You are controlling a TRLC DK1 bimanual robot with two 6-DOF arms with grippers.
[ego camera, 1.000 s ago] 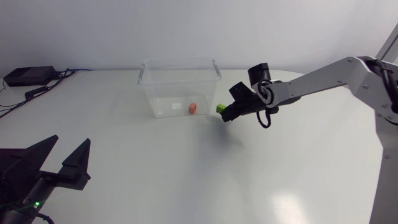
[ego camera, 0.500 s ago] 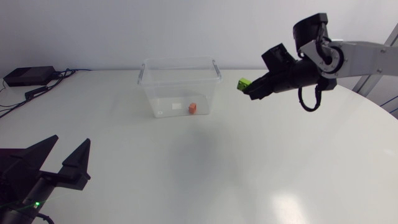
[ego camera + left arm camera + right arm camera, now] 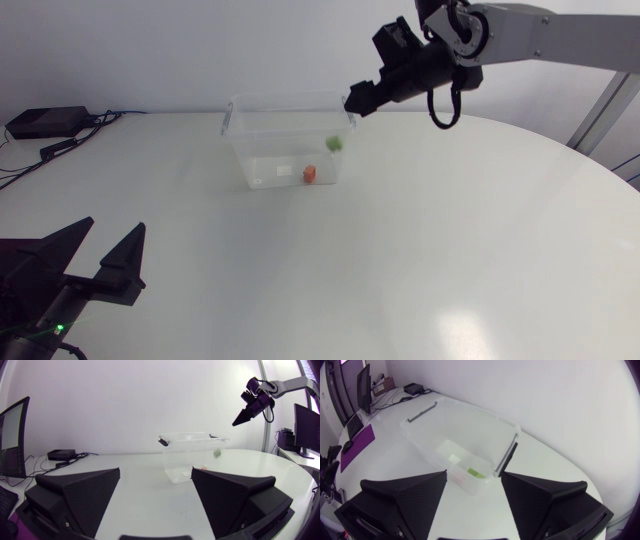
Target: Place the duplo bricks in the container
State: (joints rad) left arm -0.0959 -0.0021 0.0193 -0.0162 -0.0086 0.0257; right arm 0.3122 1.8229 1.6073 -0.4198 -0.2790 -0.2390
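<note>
At the far side of the worktop (image 3: 450,250), a clear plastic container (image 3: 265,150) is standing with its long side facing me. The right tool (image 3: 358,99) is hanging just above the rim at the container's right end. Its two fingers are standing apart with nothing between them.

Below it, a green brick (image 3: 334,144) is showing inside the container, close to that end wall. It is partway up the container's height rather than resting on the floor. It is blurred, so I cannot tell which way its long axis is pointing.

An orange brick (image 3: 310,174) is lying on the container floor, nearer the front wall. A pale sticker (image 3: 285,172) is showing just beside it on that wall, its print too small to read.

The left tool (image 3: 112,228) is waiting low at the near corner of the worktop, well apart from the container. Its fingers are spread wide and are gripping nothing.
</note>
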